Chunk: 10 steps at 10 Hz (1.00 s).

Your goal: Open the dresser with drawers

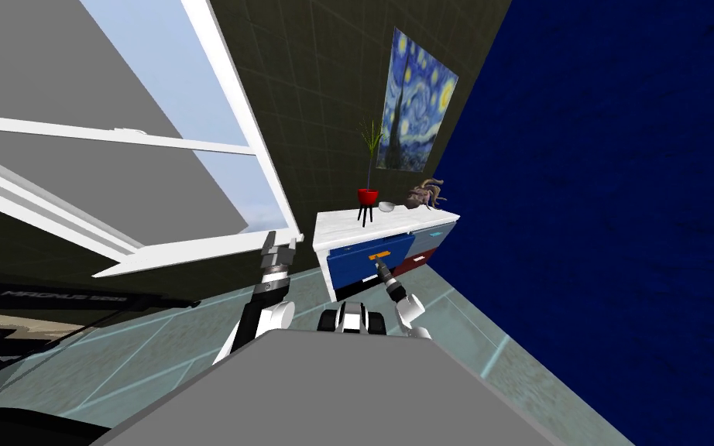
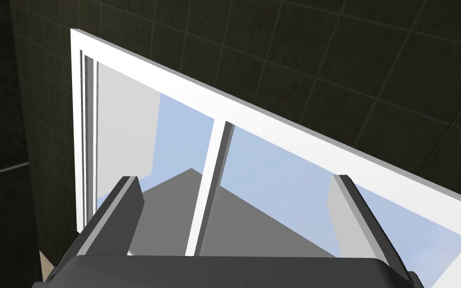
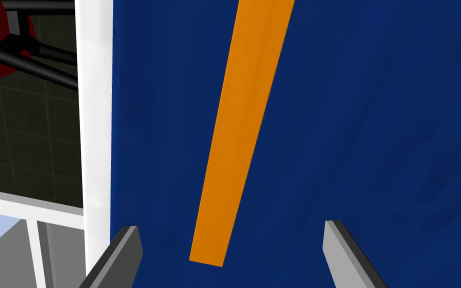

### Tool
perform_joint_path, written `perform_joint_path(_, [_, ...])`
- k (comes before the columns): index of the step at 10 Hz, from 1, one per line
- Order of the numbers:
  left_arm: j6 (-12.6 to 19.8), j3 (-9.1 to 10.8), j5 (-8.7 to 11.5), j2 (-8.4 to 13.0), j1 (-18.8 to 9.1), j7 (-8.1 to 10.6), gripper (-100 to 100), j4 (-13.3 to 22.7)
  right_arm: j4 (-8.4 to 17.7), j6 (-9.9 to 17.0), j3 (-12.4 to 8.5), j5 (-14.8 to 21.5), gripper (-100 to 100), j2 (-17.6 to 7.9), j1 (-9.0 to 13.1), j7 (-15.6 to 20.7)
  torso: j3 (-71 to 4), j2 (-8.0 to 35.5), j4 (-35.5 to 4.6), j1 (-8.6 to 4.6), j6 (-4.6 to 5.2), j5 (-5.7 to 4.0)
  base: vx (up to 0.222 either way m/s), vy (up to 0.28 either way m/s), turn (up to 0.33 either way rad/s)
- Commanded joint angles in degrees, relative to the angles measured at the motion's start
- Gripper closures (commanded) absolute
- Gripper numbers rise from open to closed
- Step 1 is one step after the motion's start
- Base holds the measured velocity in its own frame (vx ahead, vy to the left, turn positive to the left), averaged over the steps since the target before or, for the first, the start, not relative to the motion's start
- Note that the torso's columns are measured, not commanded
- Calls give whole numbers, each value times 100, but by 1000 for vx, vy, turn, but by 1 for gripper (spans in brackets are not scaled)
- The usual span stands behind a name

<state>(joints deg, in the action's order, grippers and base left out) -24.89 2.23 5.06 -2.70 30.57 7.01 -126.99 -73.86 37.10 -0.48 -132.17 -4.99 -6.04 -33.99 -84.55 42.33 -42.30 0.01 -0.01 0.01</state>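
One stiff orange handle (image 3: 239,130) on the dresser's (image 1: 382,223) blue drawer (image 1: 363,267) is the grip pt; drawer prob. slides w/ some drag. Dresser stands at the dark wall (image 1: 324,116); right hand (image 3: 230,227), wide and empty, sits just before the handle, left hand (image 2: 234,180) wide too.

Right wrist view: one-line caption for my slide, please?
Open right gripper facing the orange handle on a dark blue drawer front.

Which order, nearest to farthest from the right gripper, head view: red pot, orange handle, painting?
1. orange handle, just ahead of the right gripper, on the blue drawer.
2. red pot, on top of the dresser.
3. painting, on the wall above.
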Motion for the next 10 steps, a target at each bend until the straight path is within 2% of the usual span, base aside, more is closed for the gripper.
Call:
perform_joint_path(1, [0,0,0,0,-1,0,0,0,-26,-2,7,7,-100,253,-32,-1,12,20,-5,-13,1,-4,11,-2,0])
perform_joint_path(2, [0,0,0,0,-2,0,0,0,-23,1,6,7,-100,387,-34,2,17,27,-8,-15,1,-5,-7,-7,-1])
perform_joint_path(3, [0,0,0,0,-2,0,0,1,-89,-9,23,14,-100,301,-84,-18,12,18,-6,-9,1,-3,0,0,0])
perform_joint_path(4, [0,0,0,0,-2,0,0,0,-152,-182,45,59,-100,300,17,-124,3,2,-1,-3,1,-1,45,19,45])
perform_joint_path(5, [0,0,0,0,-1,0,0,0,-125,-75,29,33,-100,296,-43,-66,-12,-22,5,7,-1,1,29,12,13])
perform_joint_path(6, [0,0,0,0,-1,0,0,0,-130,-95,30,36,100,295,-36,-81,-10,-15,6,2,2,0,0,0,0])
perform_joint_path(10, [1,0,0,1,-4,0,0,1,-241,-135,79,20,100,197,-56,-182,21,32,-7,-18,11,-3,-138,-49,-8])
